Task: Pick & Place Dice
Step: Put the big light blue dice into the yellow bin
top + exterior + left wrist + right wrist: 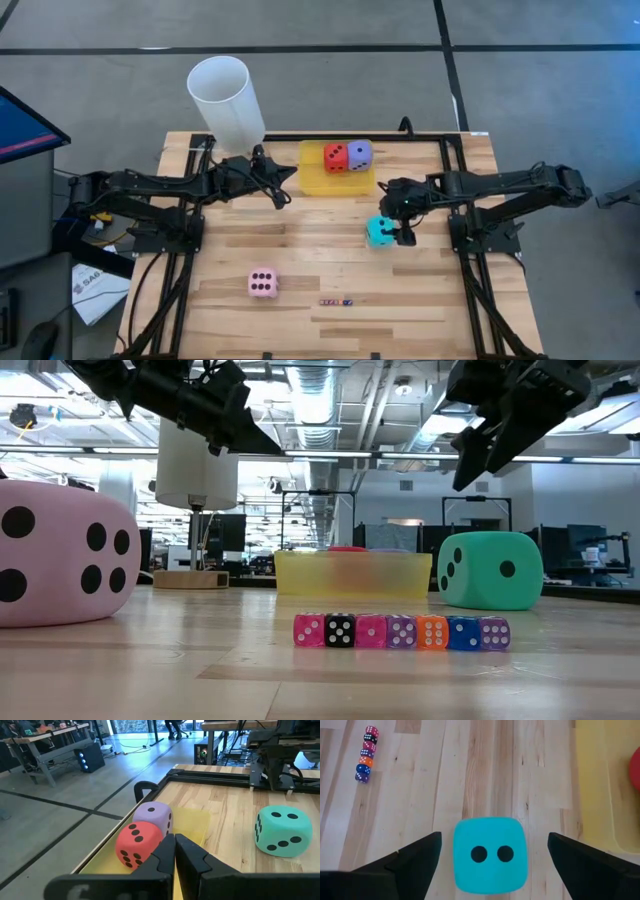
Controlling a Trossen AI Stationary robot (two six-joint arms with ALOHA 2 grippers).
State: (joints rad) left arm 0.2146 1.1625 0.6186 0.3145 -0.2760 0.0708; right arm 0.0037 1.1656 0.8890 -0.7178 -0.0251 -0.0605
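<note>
Hovering with fingers spread above the cyan die, at five o'clock from the yellow tray, the right gripper must next descend and clamp; the left gripper waits with fingers together.

Overhead, table-level, two wrists — seemingly overlapping tabletop

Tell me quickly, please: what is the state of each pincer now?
Left pincer: closed, holding nothing, near the yellow tray.
Right pincer: open, above the cyan die, not gripping it.
</note>
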